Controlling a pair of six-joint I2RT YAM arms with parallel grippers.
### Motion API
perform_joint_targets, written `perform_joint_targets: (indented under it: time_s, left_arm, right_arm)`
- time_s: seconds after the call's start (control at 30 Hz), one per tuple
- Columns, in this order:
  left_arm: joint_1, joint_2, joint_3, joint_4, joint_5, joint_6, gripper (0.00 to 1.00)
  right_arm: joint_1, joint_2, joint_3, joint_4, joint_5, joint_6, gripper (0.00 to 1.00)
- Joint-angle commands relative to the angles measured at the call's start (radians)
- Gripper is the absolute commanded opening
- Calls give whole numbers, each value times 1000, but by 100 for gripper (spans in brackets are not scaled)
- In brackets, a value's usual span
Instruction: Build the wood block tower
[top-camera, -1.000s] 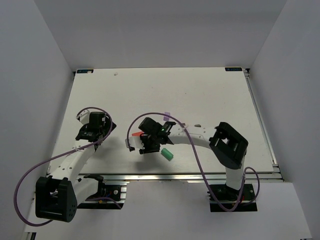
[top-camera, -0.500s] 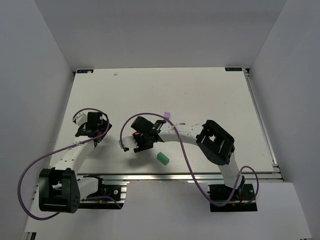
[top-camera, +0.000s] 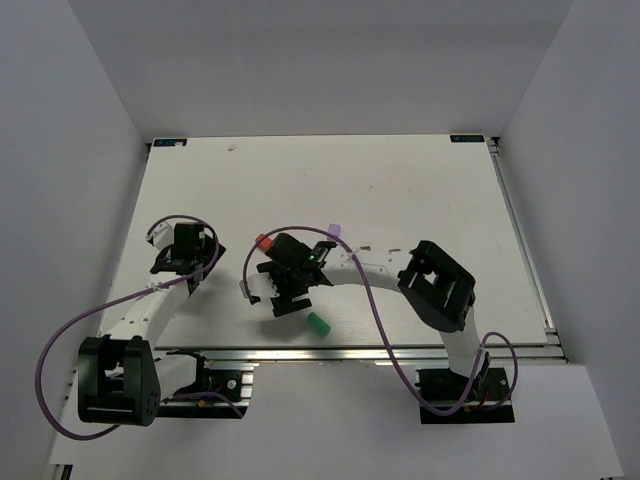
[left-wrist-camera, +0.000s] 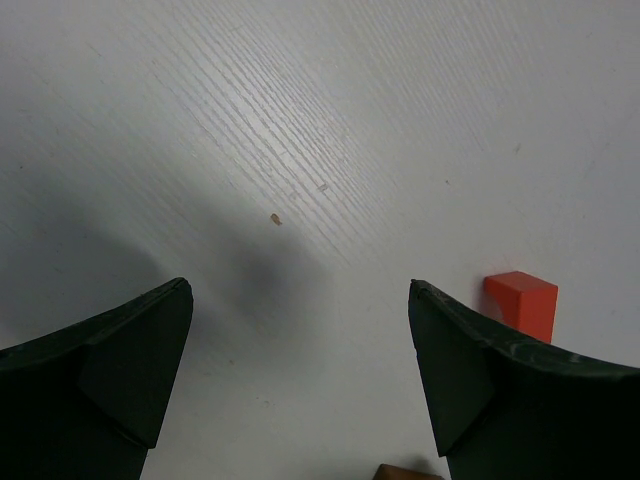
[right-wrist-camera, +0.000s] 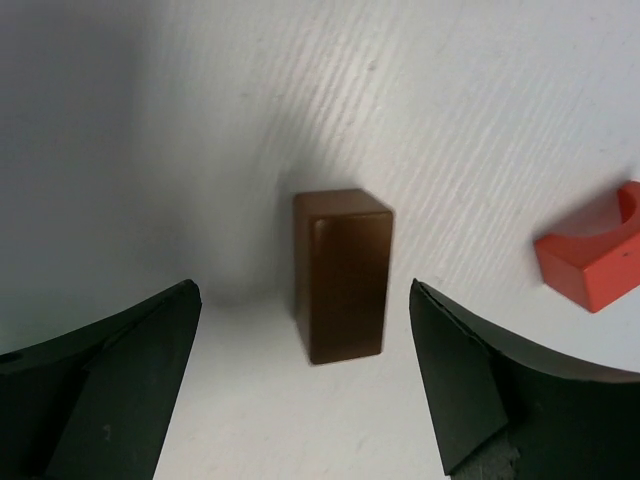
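brown block (right-wrist-camera: 340, 275): glossy dark brown, plain
red-orange block (right-wrist-camera: 592, 262): flat red-orange
green block (top-camera: 319, 323): bright green
lilac block (top-camera: 335, 229): pale lilac
table (left-wrist-camera: 300, 150): white, fine grain lines

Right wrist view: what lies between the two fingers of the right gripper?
A brown block sits on the table between the right gripper's open fingers, touching neither; the right wrist view shows it.

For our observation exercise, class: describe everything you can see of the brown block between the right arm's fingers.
The brown block is a short, plain oblong that looks like smooth painted wood, slightly glossy, with straight edges. It seems to lie flat on the white table, with a soft shadow to its left. It sits between the right arm's fingers, which stand wide apart, and neither touches it. A red block lies apart on its right.
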Motion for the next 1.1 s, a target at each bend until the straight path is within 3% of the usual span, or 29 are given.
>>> perform_joint_targets:
  time_s: [0.0,0.17,0.33,0.53,0.73,0.9,1.07]
  left_arm:
    - [4,-13,-19,24,34,9,98]
    - [4,-12,-22,122,89,38,98]
    - [-1,147,94,191,221,110,98]
    - [-64,359,283,265,192,138,98]
    - [-107,542,432,339,195,167,85]
    - [-137,652,464,372,207,173,73]
    - [-197,701,492,376,200,190,53]
  right_arm:
    - [6,-105,-47,15,-75,27,89]
    - [6,-221,-136,88,-101,79,89]
    - [-1,-324,-268,230,-37,208,89]
    - [-32,-332,-353,363,14,451,89]
    - [-50,-306,-399,453,42,560,89]
    - [-81,-309,-431,489,-1,603,89]
    - [-81,-294,-448,509,-24,621,89]
